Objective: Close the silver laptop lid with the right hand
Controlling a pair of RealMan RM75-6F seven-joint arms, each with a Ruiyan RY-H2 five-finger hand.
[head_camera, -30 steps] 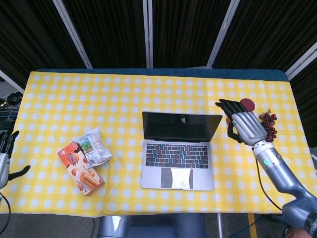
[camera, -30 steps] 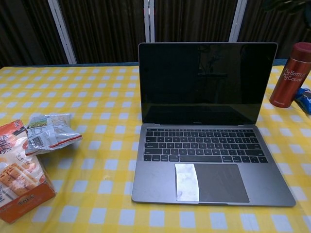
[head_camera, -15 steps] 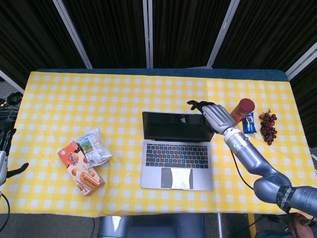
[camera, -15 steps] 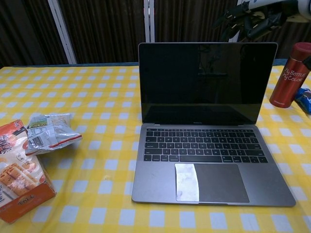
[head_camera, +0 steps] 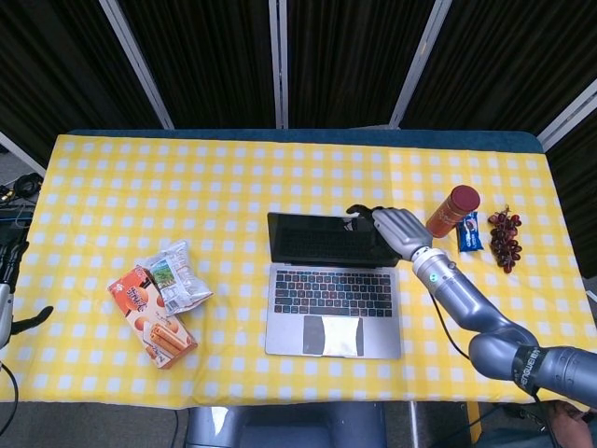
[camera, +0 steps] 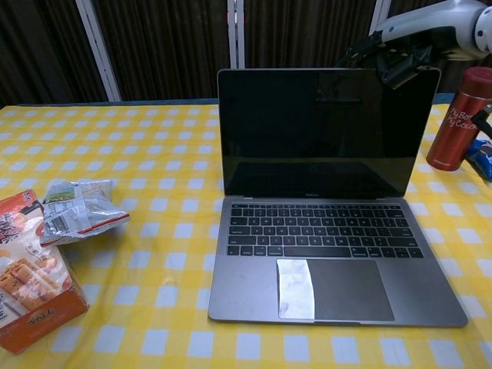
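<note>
Laptop (camera: 327,223) sits open at centre-near of the table (head_camera: 187,177), screen upright, dark. Right hand (head_camera: 396,227) is at the lid's top right corner, from behind — fingers (camera: 388,65) curled over the top edge; whether they actually touch it, can't tell. It holds nothing.

Risks, as I judge them:
- Push lands off-centre at the corner — base could twist or slide toward the near edge instead of the hinge folding.
- Fast drop slams the lid on the keyboard.
- Forearm sweeps close to the red bottle (camera: 459,117), just right of the lid — could tip it onto the snack packet (head_camera: 468,231) and grapes (head_camera: 505,238).

Left hand (head_camera: 7,280) hangs off the far-left table edge, fingers apart, idle.
</note>
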